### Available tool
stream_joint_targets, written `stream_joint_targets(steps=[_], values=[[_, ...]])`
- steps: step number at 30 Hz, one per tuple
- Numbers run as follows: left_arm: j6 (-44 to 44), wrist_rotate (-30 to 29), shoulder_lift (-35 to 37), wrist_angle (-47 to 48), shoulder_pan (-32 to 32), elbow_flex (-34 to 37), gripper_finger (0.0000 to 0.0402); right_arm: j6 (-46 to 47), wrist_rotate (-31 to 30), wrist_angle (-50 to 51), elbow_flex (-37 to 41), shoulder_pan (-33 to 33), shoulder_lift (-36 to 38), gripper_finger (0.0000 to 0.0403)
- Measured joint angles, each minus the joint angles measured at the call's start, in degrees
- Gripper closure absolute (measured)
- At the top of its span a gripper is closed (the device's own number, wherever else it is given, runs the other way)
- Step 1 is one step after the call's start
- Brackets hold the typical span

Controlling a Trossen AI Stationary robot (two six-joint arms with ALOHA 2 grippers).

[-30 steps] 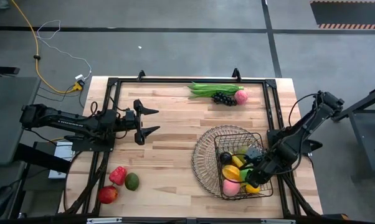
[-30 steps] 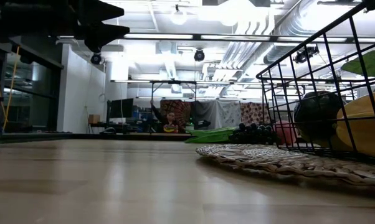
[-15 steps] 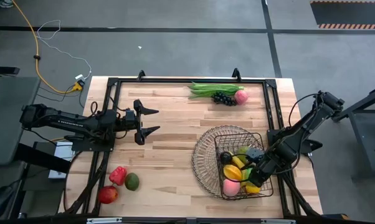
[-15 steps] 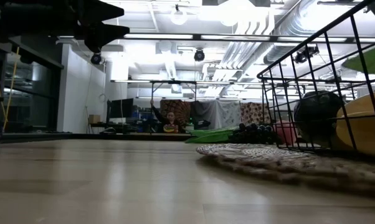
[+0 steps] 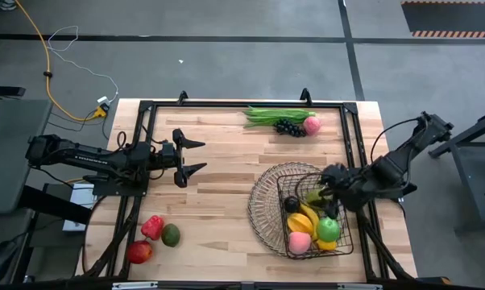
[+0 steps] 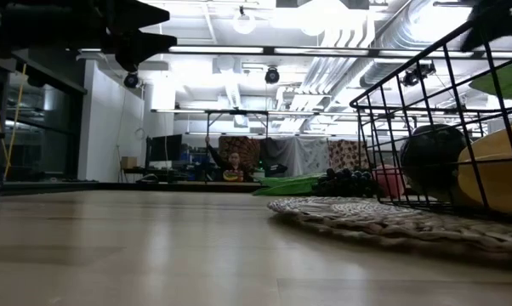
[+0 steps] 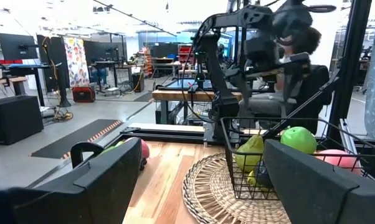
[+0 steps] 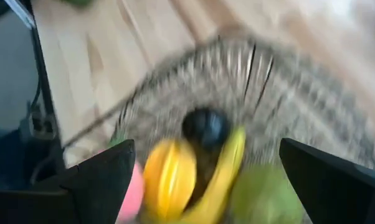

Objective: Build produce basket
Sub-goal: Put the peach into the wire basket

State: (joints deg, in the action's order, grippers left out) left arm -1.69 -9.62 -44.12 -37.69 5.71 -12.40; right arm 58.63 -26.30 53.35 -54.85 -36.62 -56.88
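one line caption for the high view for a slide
Right end effector open above the basket of produce; left end effector waits open.

We find the basket (image 5: 303, 209) right under the right gripper's (image 5: 326, 179) spread jaws, several pieces of produce (image 5: 311, 225) lying in it; the left gripper (image 5: 196, 156) hangs well apart, with beans (image 5: 271, 115) beyond its jaws and a pepper (image 5: 153, 226) off to one side

Our left gripper (image 5: 196, 153) hangs over the table's left part with its fingers spread wide, the arm stretched level. Our right gripper (image 5: 326, 175) reaches in from the right, fingers apart and empty.
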Motion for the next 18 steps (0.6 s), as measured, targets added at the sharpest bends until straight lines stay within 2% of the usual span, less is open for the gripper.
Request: stream_joint_targets(steps=[3, 5, 12, 15, 18], values=[[0.1, 0.0, 0.0, 0.0, 0.0, 0.0, 0.0076, -11.6, -1.4, -10.0, 5.0, 4.7, 2.4, 0.0016], [0.6, 0.0, 0.0, 0.0, 0.0, 0.0, 0.0076, -20.3, 0.9, -19.4, 9.3, 8.9, 4.1, 0.0016], [1.0, 0.0, 0.0, -0.1, 0.0, 0.0, 0.0076, -46.6, 20.8, -57.8, 23.7, 27.8, 7.5, 0.0016], [0.6, 0.0, 0.0, -0.1, 0.0, 0.0, 0.0076, -52.6, 29.6, -68.0, 27.0, 35.2, 6.7, 0.0016], [0.6, 0.0, 0.0, -0.2, 0.0, 0.0, 0.0076, -56.1, 33.8, -75.0, 29.2, 40.6, 4.7, 0.0016]])
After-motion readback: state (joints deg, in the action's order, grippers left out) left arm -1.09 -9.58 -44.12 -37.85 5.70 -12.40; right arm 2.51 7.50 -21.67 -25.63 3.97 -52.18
